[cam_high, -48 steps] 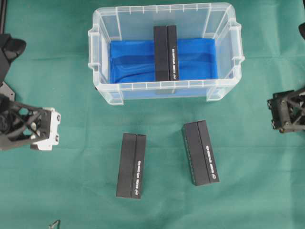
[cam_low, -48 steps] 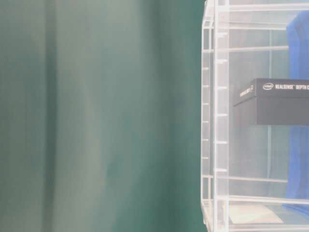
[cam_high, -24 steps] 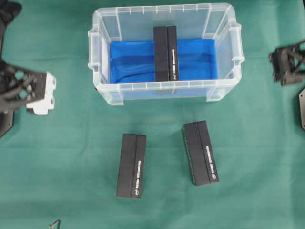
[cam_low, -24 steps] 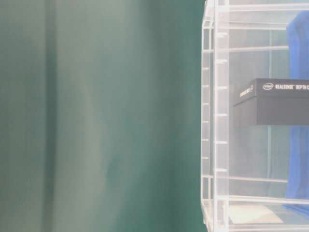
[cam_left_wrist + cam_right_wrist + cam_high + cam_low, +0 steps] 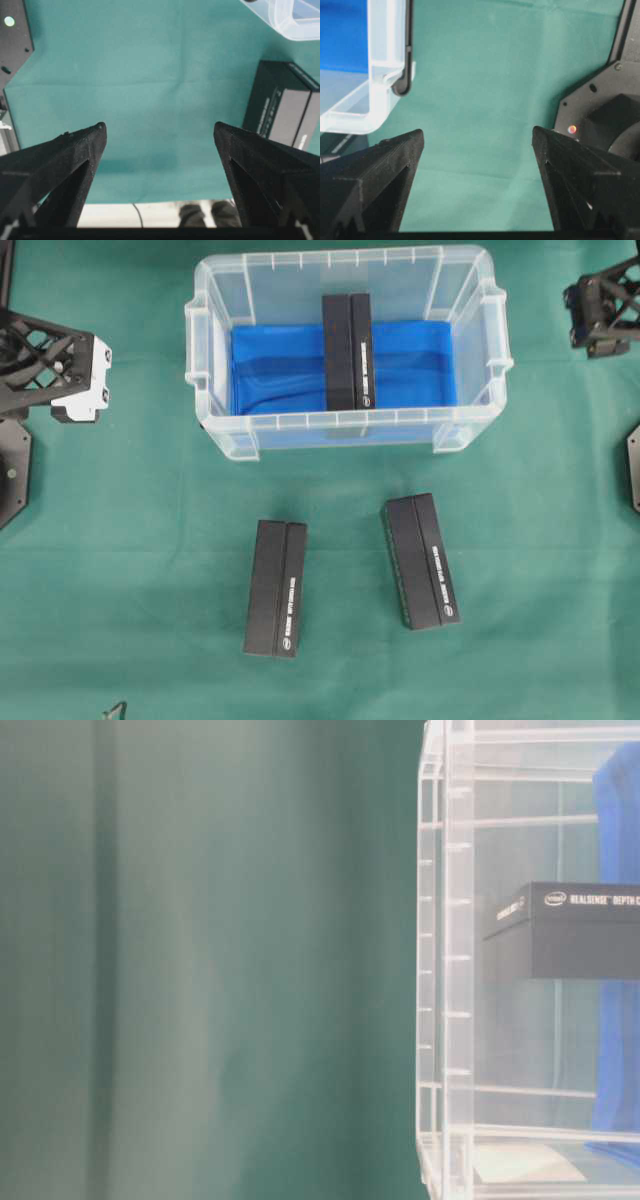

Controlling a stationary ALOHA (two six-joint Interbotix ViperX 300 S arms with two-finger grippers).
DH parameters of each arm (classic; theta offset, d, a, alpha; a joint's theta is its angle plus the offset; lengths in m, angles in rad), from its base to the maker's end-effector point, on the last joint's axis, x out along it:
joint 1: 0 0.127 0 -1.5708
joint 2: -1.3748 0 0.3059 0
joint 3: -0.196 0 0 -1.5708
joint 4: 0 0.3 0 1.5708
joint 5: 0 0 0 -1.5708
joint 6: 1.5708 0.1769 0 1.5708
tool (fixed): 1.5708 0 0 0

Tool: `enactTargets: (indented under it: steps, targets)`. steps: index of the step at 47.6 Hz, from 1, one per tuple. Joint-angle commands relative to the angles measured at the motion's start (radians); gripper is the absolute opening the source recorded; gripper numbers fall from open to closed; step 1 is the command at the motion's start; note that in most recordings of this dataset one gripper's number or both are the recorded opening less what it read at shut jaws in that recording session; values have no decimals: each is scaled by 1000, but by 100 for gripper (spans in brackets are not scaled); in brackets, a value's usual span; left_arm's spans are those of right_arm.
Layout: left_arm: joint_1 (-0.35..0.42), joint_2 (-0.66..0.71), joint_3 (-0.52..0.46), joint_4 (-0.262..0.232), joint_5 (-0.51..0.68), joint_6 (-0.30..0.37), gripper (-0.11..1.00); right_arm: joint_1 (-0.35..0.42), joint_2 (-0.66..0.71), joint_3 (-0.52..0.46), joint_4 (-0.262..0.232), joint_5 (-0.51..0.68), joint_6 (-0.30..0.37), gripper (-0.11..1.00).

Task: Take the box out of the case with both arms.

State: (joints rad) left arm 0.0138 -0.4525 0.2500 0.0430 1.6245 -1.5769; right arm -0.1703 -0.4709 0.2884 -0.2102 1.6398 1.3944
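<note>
On a green cloth [image 5: 120, 540], a clear case [image 5: 347, 428] is holding one black box [image 5: 347, 350], lying on its blue lining [image 5: 270, 365]. Two more black boxes [image 5: 276, 587] are lying outside, in front of it. Well apart at either side, the left gripper [image 5: 160, 135] and right gripper [image 5: 477, 137] are hovering with jaws spread wide, gripping nothing.

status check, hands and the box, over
Left hand and right hand open, empty. Box in case. Nothing blocking.
</note>
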Motion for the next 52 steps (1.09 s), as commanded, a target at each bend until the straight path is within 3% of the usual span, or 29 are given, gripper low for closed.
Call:
enactTargets:
  steps: [1, 52]
  targets:
    - [5, -8, -11, 2, 3, 3, 92, -2, -9, 5, 9, -17, 3, 85]
    - [6, -8, -9, 2, 3, 2, 92, -2, -11, 12, 14, -34, 5, 85]
